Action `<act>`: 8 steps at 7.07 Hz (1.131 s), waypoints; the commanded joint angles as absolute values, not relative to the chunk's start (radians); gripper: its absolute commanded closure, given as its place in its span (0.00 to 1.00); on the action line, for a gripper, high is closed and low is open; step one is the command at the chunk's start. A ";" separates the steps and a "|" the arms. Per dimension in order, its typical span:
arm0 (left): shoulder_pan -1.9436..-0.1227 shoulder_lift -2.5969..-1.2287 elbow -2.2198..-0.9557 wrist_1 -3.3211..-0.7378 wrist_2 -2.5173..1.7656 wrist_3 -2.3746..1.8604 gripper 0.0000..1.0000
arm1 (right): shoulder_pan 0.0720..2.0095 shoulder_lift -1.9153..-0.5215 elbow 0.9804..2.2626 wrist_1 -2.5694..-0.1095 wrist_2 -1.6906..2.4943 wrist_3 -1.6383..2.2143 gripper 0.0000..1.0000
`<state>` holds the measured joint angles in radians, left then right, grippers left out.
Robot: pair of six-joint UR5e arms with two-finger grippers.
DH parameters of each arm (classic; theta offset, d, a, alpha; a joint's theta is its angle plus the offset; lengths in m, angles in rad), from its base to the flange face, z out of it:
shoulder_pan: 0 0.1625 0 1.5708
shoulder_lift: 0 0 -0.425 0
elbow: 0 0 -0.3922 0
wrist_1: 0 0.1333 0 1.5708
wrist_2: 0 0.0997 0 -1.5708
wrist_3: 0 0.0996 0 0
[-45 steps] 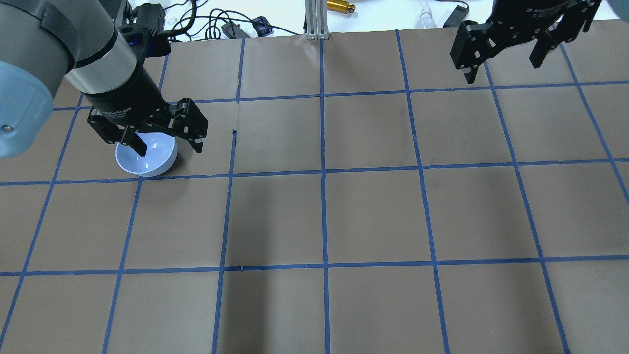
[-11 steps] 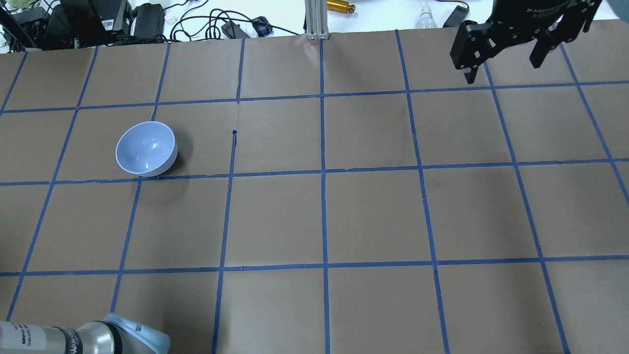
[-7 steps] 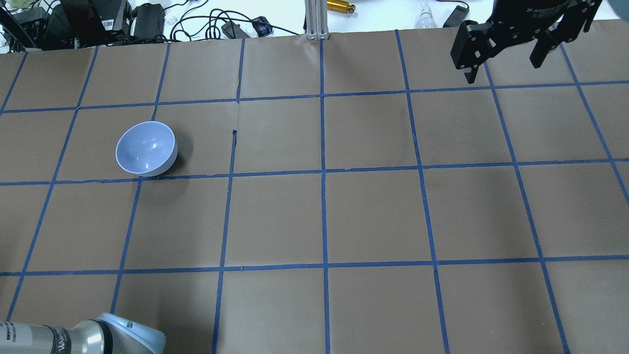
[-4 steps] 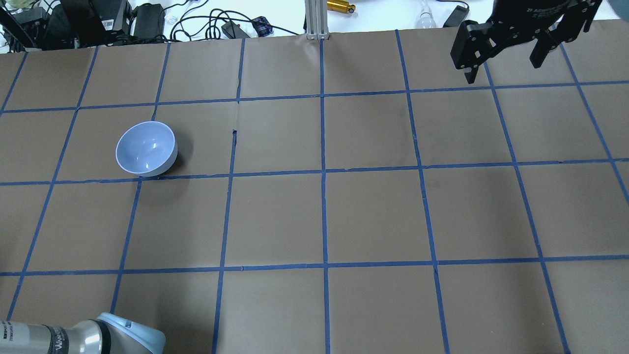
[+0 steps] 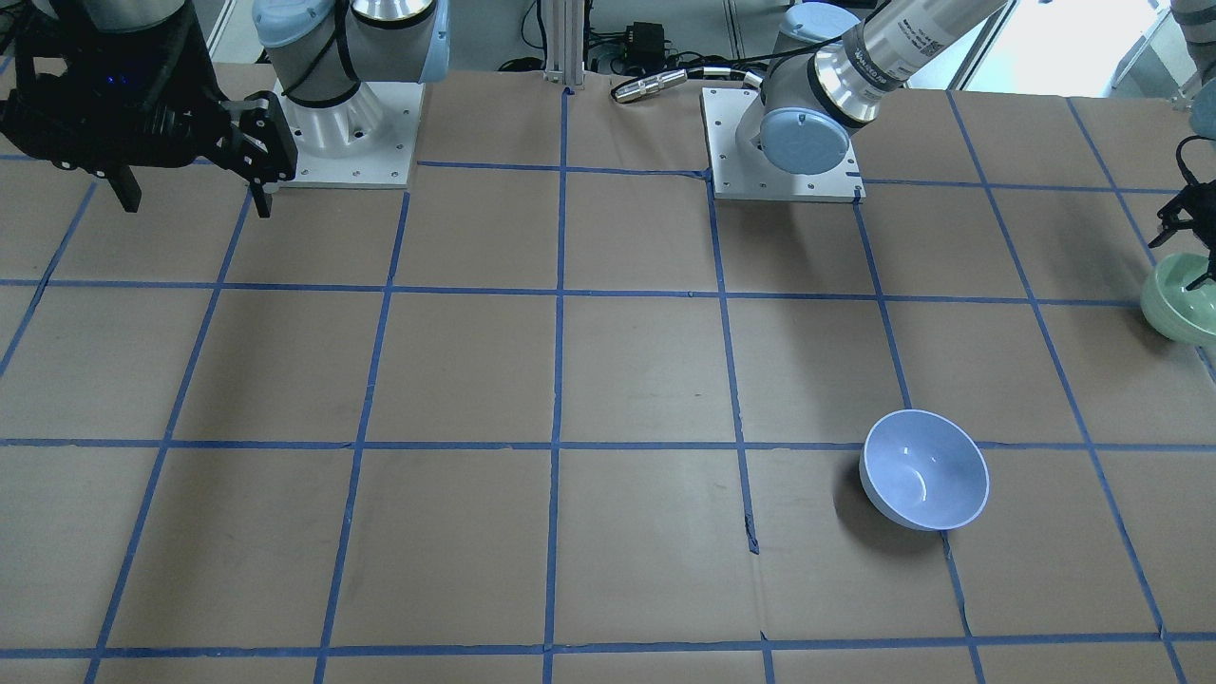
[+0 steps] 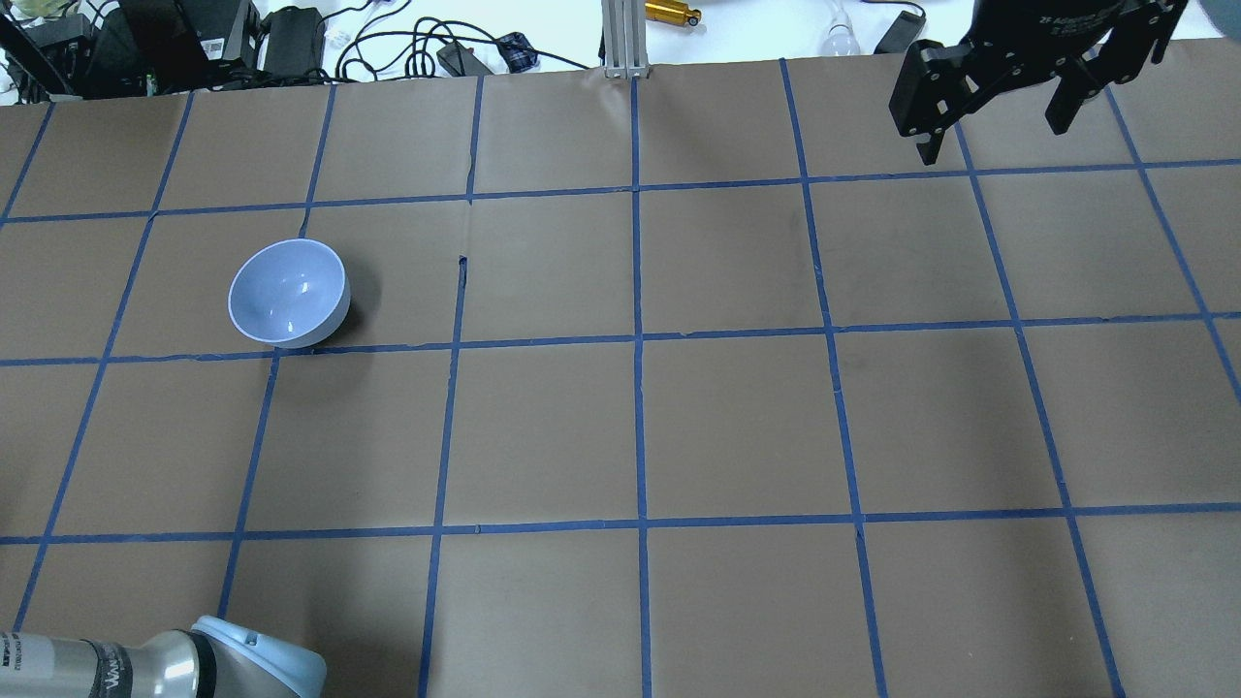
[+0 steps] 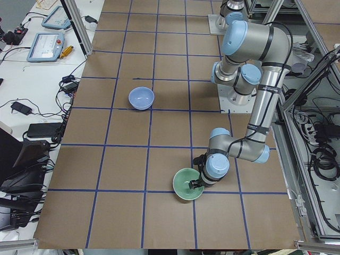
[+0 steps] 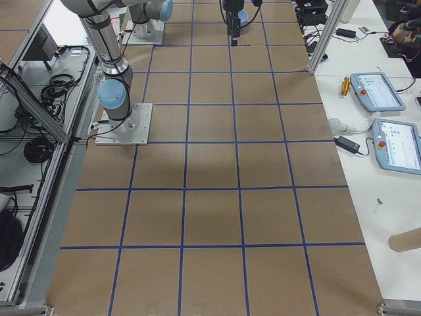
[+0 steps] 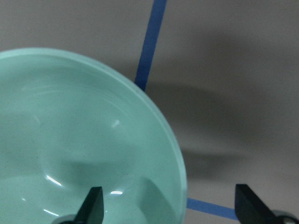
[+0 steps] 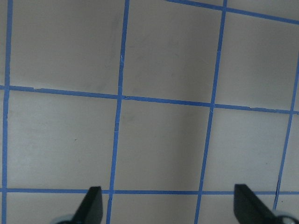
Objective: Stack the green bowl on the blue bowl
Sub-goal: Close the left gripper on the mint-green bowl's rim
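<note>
We see only part of the green bowl (image 5: 1178,309), cut by the front-facing view's right edge; the left gripper (image 5: 1186,249) at its rim is cropped too, and its wrist mostly hides it from the side.

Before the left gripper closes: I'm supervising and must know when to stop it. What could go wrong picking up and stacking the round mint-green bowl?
1. The left gripper straddles the thin rim of the round glossy mint-green bowl, jaws open; gripped there, the bowl may slip or tilt on lifting.
2. The round glossy periwinkle-blue bowl stands loose, well apart; a tilted bowl could land off-centre and nudge it.
</note>
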<state>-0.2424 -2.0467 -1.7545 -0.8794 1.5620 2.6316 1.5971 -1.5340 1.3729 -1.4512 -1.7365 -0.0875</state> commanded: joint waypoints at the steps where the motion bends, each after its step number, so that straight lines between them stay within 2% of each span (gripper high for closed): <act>1: -0.242 -2.051 -1.755 -0.874 1.566 2.632 1.00 | 1.597 -1.534 1.373 -1.451 -1.736 -0.087 0.00; 8: -0.242 -2.031 -1.759 -0.879 1.591 2.634 1.00 | 1.598 -1.534 1.373 -1.451 -1.736 -0.087 0.00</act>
<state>-0.2424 -2.0334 -1.7582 -0.8782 1.5815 2.6343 1.5984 -1.5340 1.3729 -1.4512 -1.7365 -0.0874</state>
